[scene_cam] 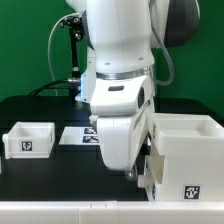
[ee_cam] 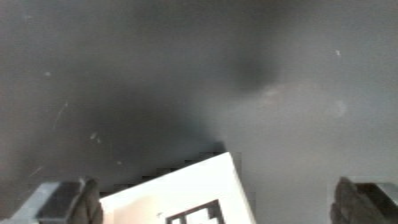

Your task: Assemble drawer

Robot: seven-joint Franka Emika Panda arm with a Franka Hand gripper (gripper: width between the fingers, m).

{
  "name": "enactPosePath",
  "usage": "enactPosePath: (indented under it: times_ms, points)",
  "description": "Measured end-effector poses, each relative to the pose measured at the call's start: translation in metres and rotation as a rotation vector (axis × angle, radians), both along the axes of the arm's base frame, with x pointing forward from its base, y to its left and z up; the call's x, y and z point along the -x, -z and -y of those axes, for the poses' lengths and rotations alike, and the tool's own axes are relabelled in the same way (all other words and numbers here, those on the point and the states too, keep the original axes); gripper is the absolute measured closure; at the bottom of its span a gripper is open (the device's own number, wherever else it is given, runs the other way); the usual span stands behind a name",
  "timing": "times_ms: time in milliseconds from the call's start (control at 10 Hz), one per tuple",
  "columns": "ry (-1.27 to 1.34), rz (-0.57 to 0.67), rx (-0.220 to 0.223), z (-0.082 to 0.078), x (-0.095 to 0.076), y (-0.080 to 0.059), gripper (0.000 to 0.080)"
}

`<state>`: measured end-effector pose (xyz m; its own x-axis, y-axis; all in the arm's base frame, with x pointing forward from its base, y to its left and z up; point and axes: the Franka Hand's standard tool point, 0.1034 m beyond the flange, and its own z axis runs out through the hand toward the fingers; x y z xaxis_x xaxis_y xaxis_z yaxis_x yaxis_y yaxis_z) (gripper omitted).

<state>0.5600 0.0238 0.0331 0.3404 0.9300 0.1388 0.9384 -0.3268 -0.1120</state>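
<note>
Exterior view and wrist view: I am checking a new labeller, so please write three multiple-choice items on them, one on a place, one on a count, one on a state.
1. Where does the smaller white box stand?
A. At the exterior view's left of the arm.
B. At the exterior view's right of the arm.
C. Inside another box.

2. How many white boxes stand on the black table?
A. One.
B. Two.
C. Four.

3. How are the fingers in the wrist view?
A. Shut on a part.
B. Apart, gripping nothing.
C. Out of the picture.

Key:
1 A: it sits at the left, and the larger white box sits at the right.
2 B: only those two boxes show.
3 B: the fingers stand wide apart and touch nothing.
</note>
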Motion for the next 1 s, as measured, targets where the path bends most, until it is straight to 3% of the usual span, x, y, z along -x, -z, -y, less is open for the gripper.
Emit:
enactPosePath:
  times_ms: [300,600,1000]
  points:
    - [0.013,0.008,0.001,0.02,-0.002,-0.003,0.0151]
    - [0.026,0.026,0.028,0.048,0.002,-0.02,0.0151]
    - [0.024,0.019,0.026,0.046,0.003,-0.016,0.0151]
